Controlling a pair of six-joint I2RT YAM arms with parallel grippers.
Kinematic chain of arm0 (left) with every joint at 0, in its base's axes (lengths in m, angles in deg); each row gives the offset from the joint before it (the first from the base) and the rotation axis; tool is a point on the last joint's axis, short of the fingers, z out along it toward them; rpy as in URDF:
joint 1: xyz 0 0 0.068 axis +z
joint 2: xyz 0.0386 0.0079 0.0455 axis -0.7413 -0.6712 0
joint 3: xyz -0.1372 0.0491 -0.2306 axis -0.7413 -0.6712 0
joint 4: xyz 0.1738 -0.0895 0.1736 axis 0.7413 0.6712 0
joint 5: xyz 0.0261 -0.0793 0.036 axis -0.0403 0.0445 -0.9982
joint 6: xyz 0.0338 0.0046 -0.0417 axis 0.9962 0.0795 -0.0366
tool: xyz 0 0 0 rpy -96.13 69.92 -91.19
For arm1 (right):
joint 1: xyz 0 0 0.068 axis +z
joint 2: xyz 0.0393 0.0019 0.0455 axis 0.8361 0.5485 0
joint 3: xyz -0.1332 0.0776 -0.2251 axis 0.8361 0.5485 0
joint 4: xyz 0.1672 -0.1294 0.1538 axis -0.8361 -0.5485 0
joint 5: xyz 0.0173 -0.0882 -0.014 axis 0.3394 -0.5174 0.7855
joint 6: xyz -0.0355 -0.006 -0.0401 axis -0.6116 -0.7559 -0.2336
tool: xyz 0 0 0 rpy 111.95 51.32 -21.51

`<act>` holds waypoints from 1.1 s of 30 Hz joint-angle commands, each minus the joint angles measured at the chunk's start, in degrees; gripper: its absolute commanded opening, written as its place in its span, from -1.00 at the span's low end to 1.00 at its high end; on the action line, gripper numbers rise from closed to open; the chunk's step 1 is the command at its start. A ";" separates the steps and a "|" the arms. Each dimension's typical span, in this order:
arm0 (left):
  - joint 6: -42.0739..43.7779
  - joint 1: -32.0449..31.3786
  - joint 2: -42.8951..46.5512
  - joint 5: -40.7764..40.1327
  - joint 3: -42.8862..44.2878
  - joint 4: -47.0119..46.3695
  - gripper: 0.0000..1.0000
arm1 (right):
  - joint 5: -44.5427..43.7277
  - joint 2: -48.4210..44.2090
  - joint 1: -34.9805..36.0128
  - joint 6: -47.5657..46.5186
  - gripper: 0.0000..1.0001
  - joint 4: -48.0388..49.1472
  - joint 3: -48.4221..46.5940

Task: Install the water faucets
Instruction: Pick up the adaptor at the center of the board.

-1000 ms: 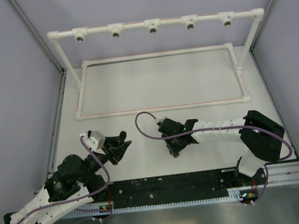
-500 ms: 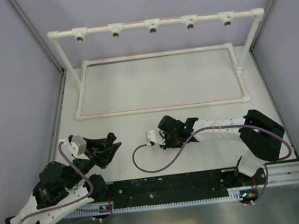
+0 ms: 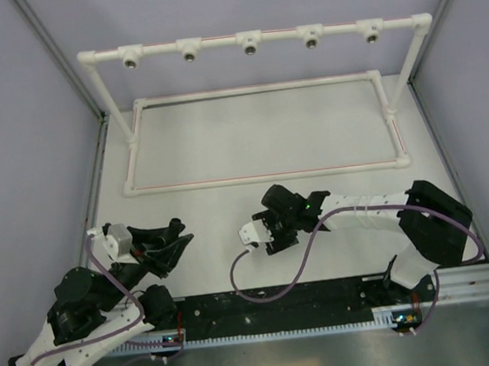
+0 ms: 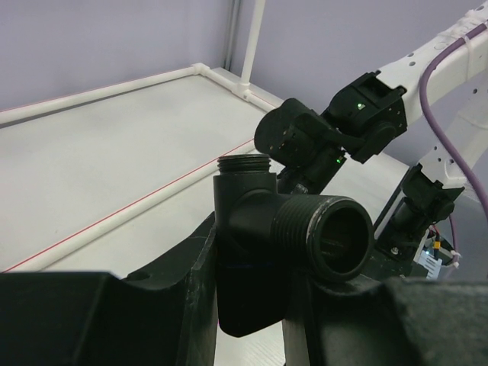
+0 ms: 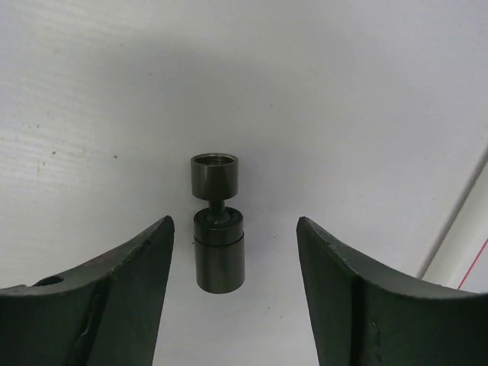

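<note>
A black T-shaped faucet (image 4: pixel 290 229) with threaded ends sits upright between the fingers of my left gripper (image 4: pixel 267 284), which is shut on its lower body. In the top view that gripper (image 3: pixel 173 236) hovers at the near left of the table. My right gripper (image 5: pixel 235 223) points down at the table and is open. A short stubby black faucet piece (image 5: pixel 219 248) lies on the white surface between its fingers, touching neither. From above, the right gripper (image 3: pixel 271 241) is near the table's middle front and hides that piece.
A white pipe frame stands at the back, with several metal-ringed sockets along its top bar (image 3: pixel 249 43) and a rectangular base (image 3: pixel 266 177) on the table. A purple cable (image 3: pixel 269 292) loops over the black rail (image 3: pixel 327 301) at the near edge.
The right gripper's jaws have opened and its wrist has turned, with the stubby piece lying free on the table. My left arm has drawn back to the left with the T-shaped faucet.
</note>
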 commanded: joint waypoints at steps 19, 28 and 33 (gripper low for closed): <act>-2.12 -0.16 -1.27 -3.13 3.72 -3.79 -1.00 | -17.34 -10.27 0.98 128.40 0.49 9.28 -2.47; -4.41 -0.16 -3.38 0.74 0.81 -7.66 -1.00 | -34.66 -11.69 6.00 149.35 0.80 -7.04 -6.84; -3.18 -0.08 -3.91 0.04 1.34 -7.58 -1.00 | -31.69 -5.19 6.00 158.60 0.79 -19.89 -13.35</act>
